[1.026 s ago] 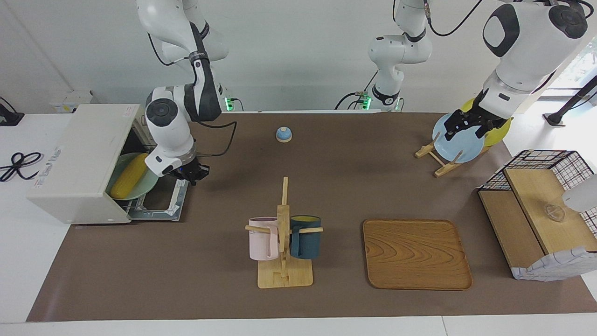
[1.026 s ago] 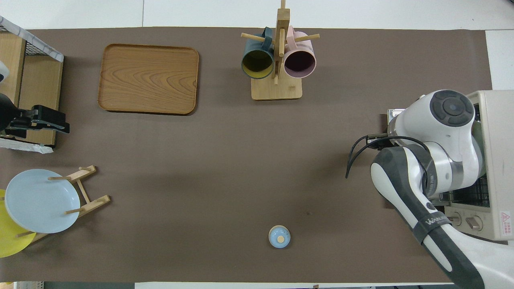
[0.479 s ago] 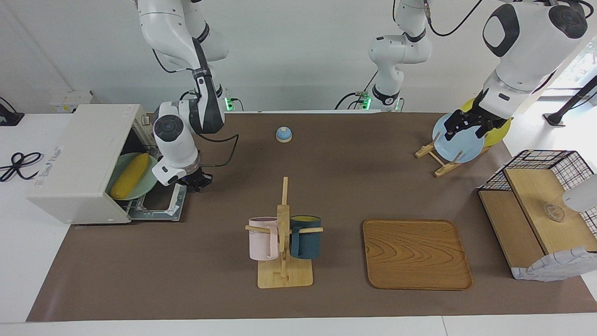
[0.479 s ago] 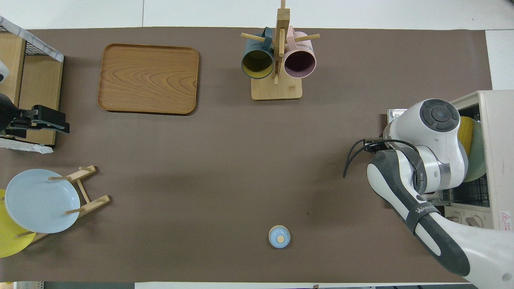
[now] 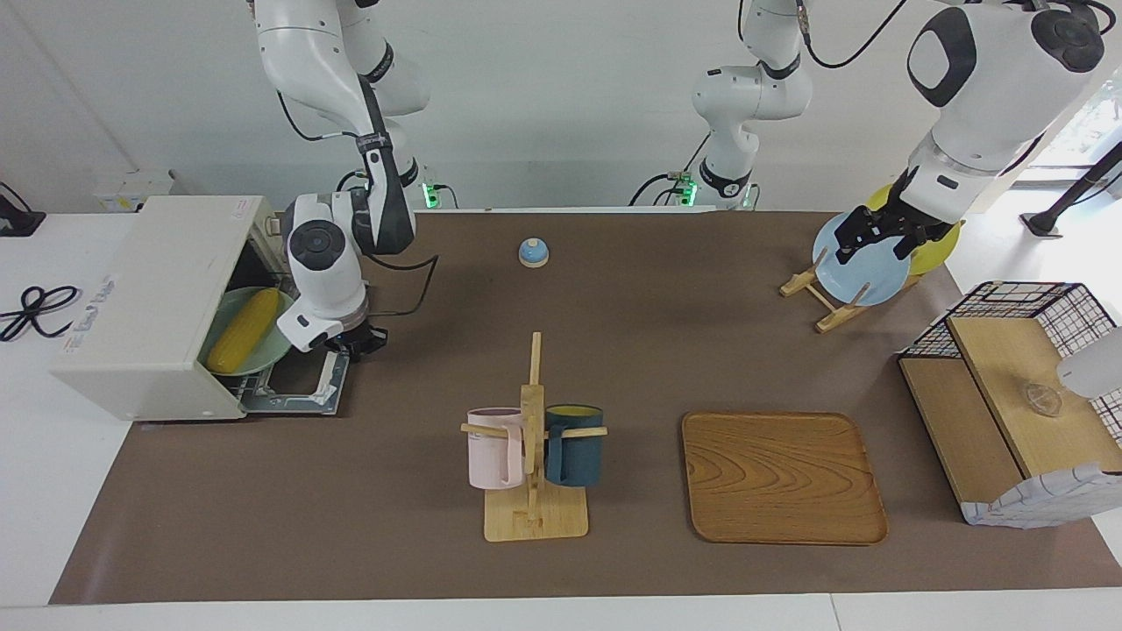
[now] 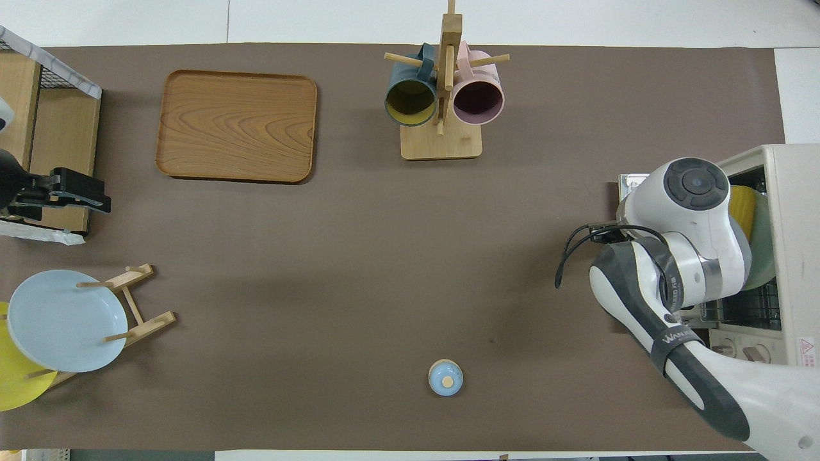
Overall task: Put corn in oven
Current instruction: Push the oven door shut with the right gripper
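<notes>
Corn [image 5: 243, 330]: lies on green plate [image 5: 273, 350], on rack inside oven [image 5: 149, 302], door dropped open. Facing view shows whole cob; overhead shows only sliver beside right arm's wrist.
Right gripper [image 5: 358, 339]: fingers closed, empty, over open door's edge; hidden under arm overhead.
Left gripper [image 5: 877, 235]: jaws apart, high over wooden box; waiting.

Right arm [image 6: 672, 336] band lettering (too small to read)
</notes>
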Available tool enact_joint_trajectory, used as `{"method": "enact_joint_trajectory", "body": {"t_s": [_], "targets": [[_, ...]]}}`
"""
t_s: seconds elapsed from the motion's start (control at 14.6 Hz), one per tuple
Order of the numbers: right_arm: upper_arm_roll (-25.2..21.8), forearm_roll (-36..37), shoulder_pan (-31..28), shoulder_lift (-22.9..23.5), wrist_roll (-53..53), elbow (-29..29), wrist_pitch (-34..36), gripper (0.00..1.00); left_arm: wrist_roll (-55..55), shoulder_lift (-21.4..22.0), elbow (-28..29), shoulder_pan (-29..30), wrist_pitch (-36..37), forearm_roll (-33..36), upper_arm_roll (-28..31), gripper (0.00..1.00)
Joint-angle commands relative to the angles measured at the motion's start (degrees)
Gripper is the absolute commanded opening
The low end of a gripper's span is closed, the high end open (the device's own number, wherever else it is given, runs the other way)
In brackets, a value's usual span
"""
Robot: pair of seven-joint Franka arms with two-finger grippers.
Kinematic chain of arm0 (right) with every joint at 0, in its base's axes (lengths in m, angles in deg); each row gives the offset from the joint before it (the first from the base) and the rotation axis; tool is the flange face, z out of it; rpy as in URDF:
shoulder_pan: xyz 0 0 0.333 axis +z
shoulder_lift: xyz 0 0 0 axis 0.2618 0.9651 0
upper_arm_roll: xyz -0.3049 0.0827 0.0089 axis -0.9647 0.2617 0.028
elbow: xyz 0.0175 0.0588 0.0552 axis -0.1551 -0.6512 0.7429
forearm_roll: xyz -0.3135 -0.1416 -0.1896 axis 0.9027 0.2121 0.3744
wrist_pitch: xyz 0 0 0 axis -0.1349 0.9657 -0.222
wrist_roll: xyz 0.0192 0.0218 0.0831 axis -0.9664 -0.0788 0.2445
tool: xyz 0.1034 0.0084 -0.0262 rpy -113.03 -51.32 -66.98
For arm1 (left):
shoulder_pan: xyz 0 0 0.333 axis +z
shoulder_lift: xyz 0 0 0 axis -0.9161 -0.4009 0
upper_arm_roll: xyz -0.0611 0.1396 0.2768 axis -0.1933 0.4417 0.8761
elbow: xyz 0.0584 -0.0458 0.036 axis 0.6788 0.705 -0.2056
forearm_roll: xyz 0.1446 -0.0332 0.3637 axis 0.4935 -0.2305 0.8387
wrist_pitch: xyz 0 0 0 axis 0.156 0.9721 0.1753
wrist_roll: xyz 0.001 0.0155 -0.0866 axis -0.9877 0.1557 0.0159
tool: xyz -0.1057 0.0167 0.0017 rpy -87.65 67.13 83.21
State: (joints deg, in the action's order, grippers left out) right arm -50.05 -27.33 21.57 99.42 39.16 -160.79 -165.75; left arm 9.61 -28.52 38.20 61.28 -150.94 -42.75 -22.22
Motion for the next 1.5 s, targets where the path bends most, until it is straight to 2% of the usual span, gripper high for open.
{"method": "enact_joint_trajectory", "body": {"t_s": [0.0,0.21,0.34,0.82,1.23,1.44], "targets": [[-0.23,3.85,-1.20,0.14,-0.18,2.56,3.57,0.00,0.15,0.93,0.55,0.07,0.19,0.91,-0.12,1.00],[-0.15,6.83,-1.12,0.14,0.70,9.23,12.17,0.00,0.15,0.92,0.55,0.07,0.19,0.91,-0.04,1.00],[-0.41,7.10,-1.38,-0.39,5.60,12.75,17.71,0.00,0.15,0.84,0.55,0.07,0.19,0.91,-0.04,1.00],[-0.41,7.02,-8.58,-5.04,18.00,13.64,22.65,0.00,0.15,0.92,0.55,0.07,0.19,0.91,-0.04,1.00],[-0.32,6.84,-11.05,-7.50,21.71,13.91,24.67,0.00,0.15,0.84,0.55,0.07,0.19,0.91,-0.04,1.00],[0.03,6.14,-10.70,-7.51,21.88,18.81,29.84,0.00,0.15,0.93,0.55,0.07,0.28,0.91,-0.04,1.00]]}}
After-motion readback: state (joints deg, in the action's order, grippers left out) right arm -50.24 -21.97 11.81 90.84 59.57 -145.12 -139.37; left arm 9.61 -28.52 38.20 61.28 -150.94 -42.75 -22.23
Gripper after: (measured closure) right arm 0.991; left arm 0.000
